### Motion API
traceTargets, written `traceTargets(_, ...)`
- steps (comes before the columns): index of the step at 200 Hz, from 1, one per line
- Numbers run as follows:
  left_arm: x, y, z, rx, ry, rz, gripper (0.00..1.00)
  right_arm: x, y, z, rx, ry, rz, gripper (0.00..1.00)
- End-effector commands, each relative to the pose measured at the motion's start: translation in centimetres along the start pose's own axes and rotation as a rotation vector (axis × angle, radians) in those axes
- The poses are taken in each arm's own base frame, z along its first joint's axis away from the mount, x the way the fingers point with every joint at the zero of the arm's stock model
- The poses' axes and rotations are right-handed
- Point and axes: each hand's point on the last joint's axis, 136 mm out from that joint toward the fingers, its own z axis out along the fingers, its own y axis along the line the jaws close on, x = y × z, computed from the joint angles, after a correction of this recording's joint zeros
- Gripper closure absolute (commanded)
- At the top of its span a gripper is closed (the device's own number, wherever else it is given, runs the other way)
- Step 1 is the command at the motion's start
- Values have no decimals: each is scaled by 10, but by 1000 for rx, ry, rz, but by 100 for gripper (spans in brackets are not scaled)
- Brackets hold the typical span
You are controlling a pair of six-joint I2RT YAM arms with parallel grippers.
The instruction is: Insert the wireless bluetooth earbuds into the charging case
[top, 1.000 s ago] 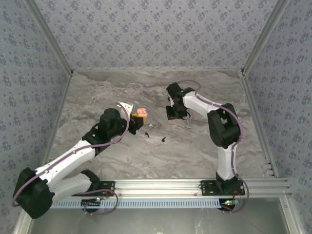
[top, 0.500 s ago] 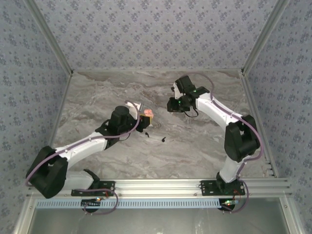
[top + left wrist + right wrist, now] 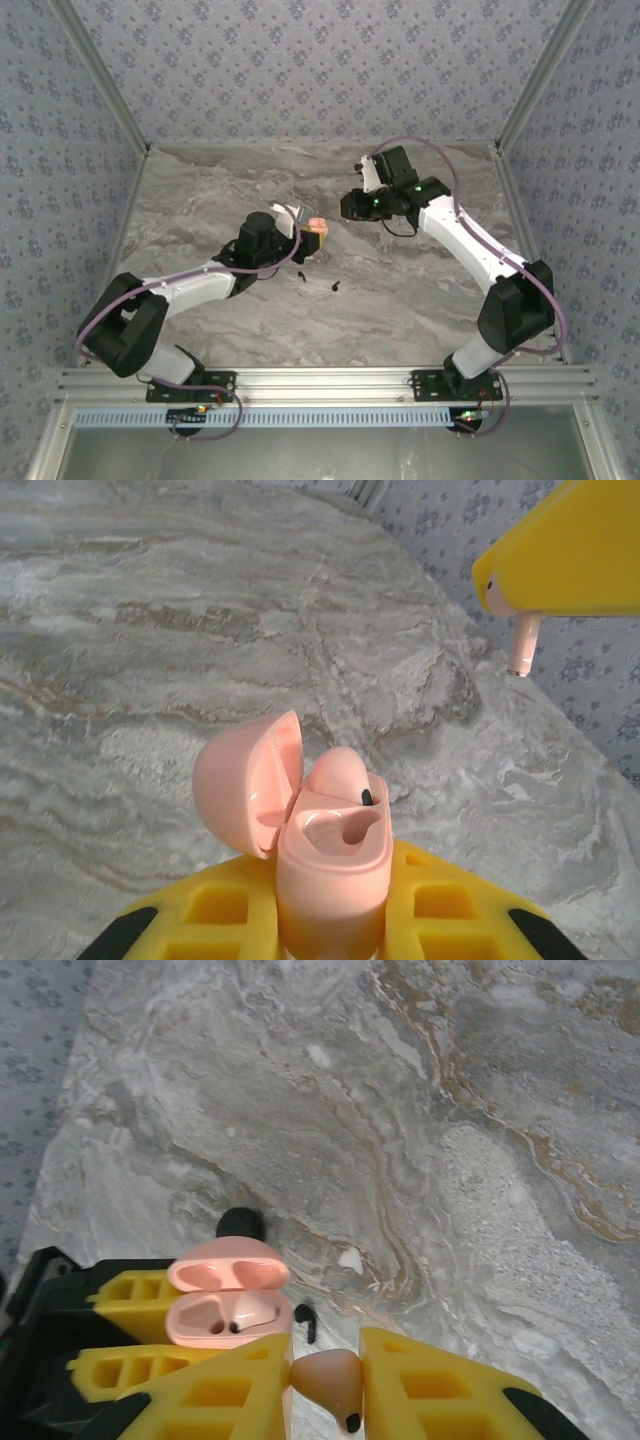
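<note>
Table [image 3: 200, 190]: grey-brown marbled top, matt, evenly lit, without hard shadows. Walls [image 3: 320, 60]: blue-grey paper with a small repeating floral print, enclosing the table at the back and on both sides. Posts [image 3: 108, 85]: pale metal, slanting up from the back corners. Rail [image 3: 330, 380]: ribbed aluminium along the near edge.

Bright, even light, faint shadows; nearest foreground slightly soft.

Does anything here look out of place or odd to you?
Two tiny black earbuds lie loose on the marble table, near the left gripper. They look stray: the open case it holds is pink, like the earbud in the right gripper.
</note>
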Motion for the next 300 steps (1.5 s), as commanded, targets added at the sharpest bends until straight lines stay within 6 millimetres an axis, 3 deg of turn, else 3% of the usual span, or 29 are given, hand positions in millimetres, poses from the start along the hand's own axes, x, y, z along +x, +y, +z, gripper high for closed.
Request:
traceTargets(1, -22, -19, 2, 90, -81, 68, 82, -8, 18, -17, -65, -51, -8, 76)
traceTargets(115, -35, -44, 10, 196, -126, 109, 81, -11, 51, -22, -124, -91, -72, 76)
traceTargets(300, -47, -60, 7, 226, -132, 97, 80, -4, 47, -10, -87, -67, -93, 76)
